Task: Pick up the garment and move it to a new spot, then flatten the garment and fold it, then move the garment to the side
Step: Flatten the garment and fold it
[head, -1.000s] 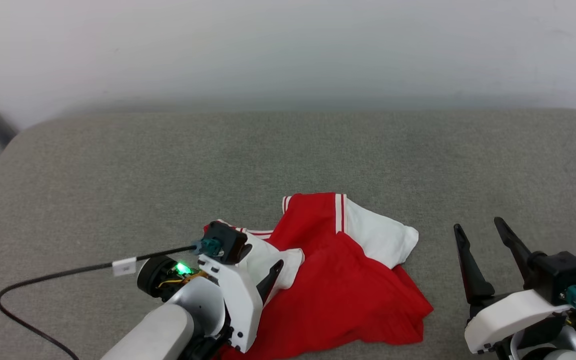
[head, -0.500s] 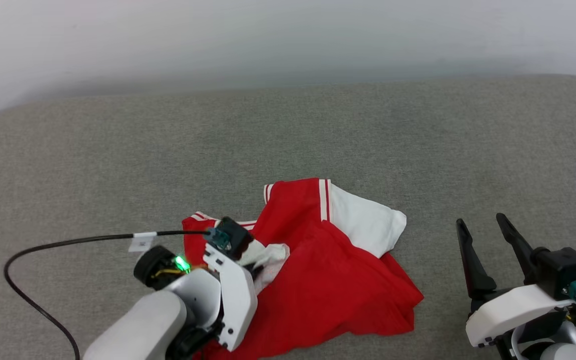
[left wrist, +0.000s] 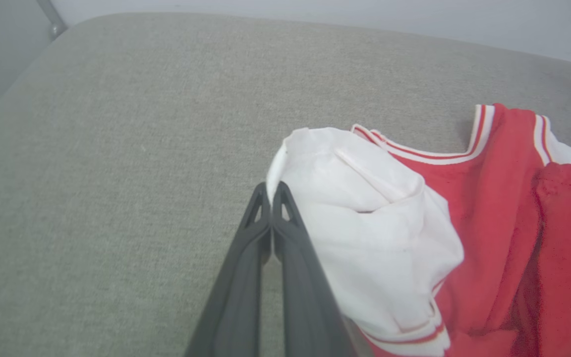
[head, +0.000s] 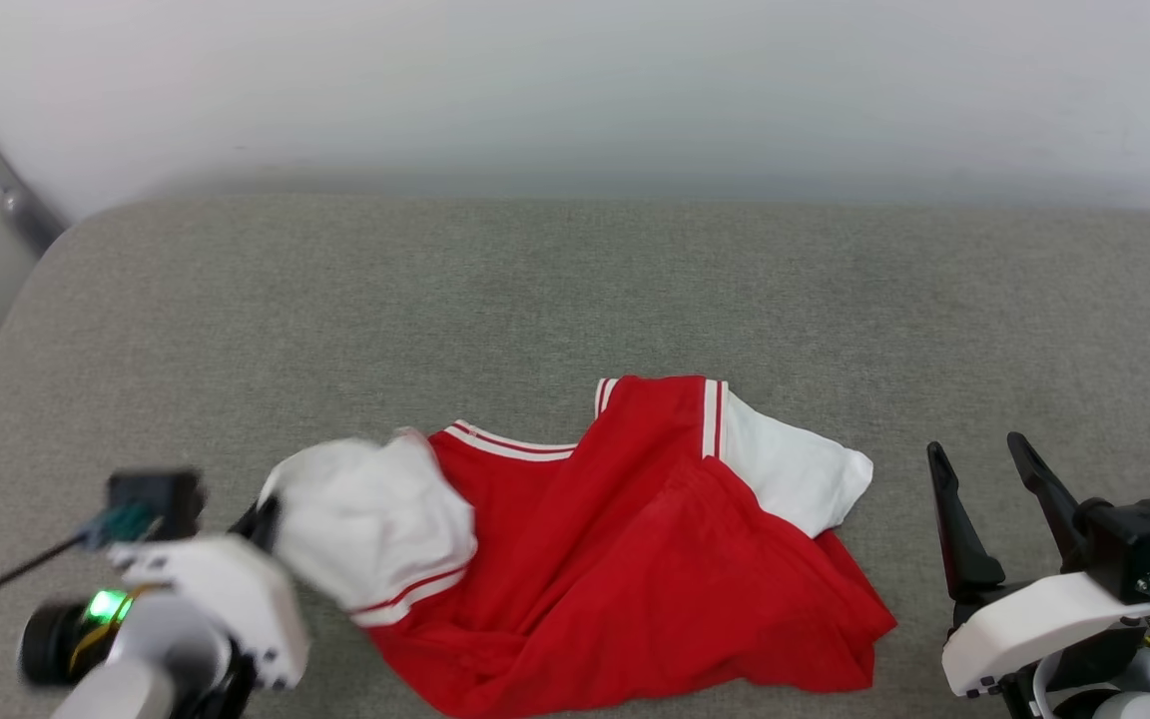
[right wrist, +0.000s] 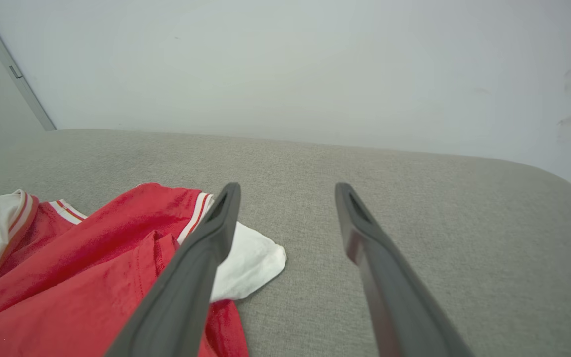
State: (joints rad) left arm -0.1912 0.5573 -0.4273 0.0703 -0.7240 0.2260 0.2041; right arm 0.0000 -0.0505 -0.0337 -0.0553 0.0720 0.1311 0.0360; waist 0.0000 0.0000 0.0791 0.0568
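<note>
Far left, a thin black cable (head: 21,569) trails off the wrist, beside a green light (head: 104,604) glowing on the blurred white housing. Here's the left gripper (left wrist: 270,191): its two long dark fingers are pressed flat together, tips pinching the edge of a white sleeve (head: 365,519). That sleeve bunches up into a soft, puffy fold, with red-and-white striped trim where it joins the red body.

Moving across, the garment (head: 655,559) lies crumpled on a grey cushion (head: 575,290) with a coarse woven texture and rounded corners. The body is thin red fabric, rumpled in loose ridges, and a curved striped neckline (head: 510,444) shows at its top edge. No lettering can be made out in these folds.

On to the second white sleeve (head: 795,474), lying flat and smooth, pointing right.

Far right, the right gripper (head: 976,445) hangs just beside the shirt, not touching it, its tapered black fingers spread wide with nothing between them. Behind it all is a plain pale wall (head: 575,90).
</note>
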